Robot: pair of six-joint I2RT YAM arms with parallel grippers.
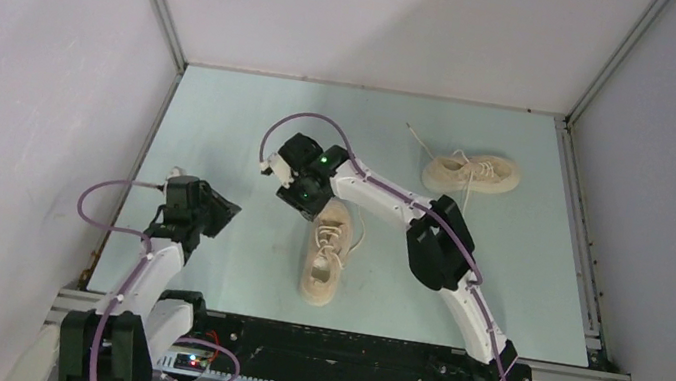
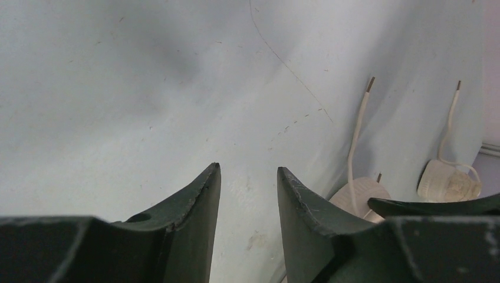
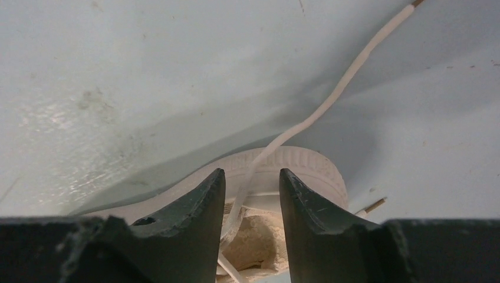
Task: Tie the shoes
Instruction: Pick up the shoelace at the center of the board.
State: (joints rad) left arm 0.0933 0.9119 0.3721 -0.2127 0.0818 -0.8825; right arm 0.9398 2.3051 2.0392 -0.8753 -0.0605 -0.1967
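Observation:
Two cream shoes lie on the pale blue table. The nearer shoe (image 1: 325, 257) is in the middle, and the other shoe (image 1: 471, 173) is at the back right with its laces loose. My right gripper (image 1: 309, 208) is at the nearer shoe's far end. In the right wrist view this gripper (image 3: 252, 172) stands open over the shoe's rim (image 3: 306, 165), and an off-white lace (image 3: 330, 97) runs loose between its fingers. My left gripper (image 1: 228, 211) is left of that shoe, apart from it. Seen from its wrist, the left gripper (image 2: 248, 168) is open over bare table, with both shoes (image 2: 359, 191) off to its right.
Grey walls and metal rails enclose the table (image 1: 224, 113) on three sides. The right arm's dark forearm (image 1: 438, 241) hangs over the table between the two shoes. Two lace ends (image 2: 356, 130) lie straight on the table in the left wrist view.

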